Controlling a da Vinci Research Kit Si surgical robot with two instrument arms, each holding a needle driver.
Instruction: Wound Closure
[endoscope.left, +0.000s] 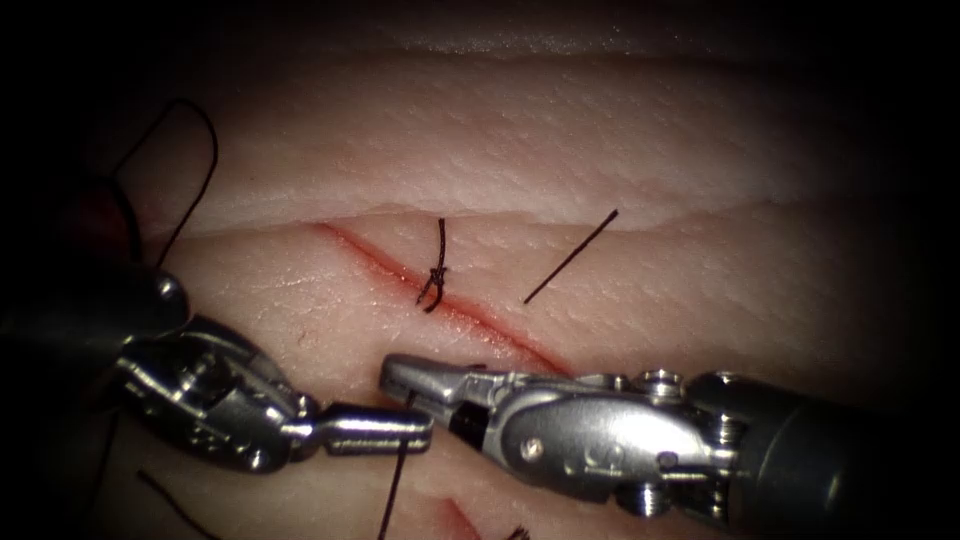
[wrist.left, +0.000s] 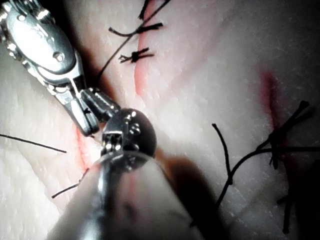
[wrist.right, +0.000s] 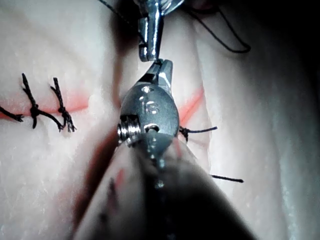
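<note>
Pale pork tissue (endoscope.left: 560, 140) with slanting red cut (endoscope.left: 480, 322): one knotted black stitch (endoscope.left: 436, 276) is sitting across it, lower stretch lying unclosed. Left gripper (endoscope.left: 415, 428), clenched, and right gripper (endoscope.left: 400, 375), clenched, are meeting at dark thread (endoscope.left: 396, 480); grasp uncertain. Loose cut thread end (endoscope.left: 570, 257) is lying right of the cut.

Your tissue (endoscope.left: 560, 140) reads pale pink with a fine pebbled grain and faint lighter bands running across it. The cut (endoscope.left: 470, 318) shows as a thin red line, and the red fluid (endoscope.left: 455, 520) stains a short streak nearer you. The knotted stitch (endoscope.left: 436, 275) on that line is black, as is the loose cut end of thread (endoscope.left: 570, 257) lying to its right. The long thread (endoscope.left: 190, 180) curling at the left is equally dark. Your left tool (endoscope.left: 415, 428) is bright polished silver; your right tool (endoscope.left: 400, 378) is the same silver, its shaft (endoscope.left: 830, 460) dull dark grey.
</note>
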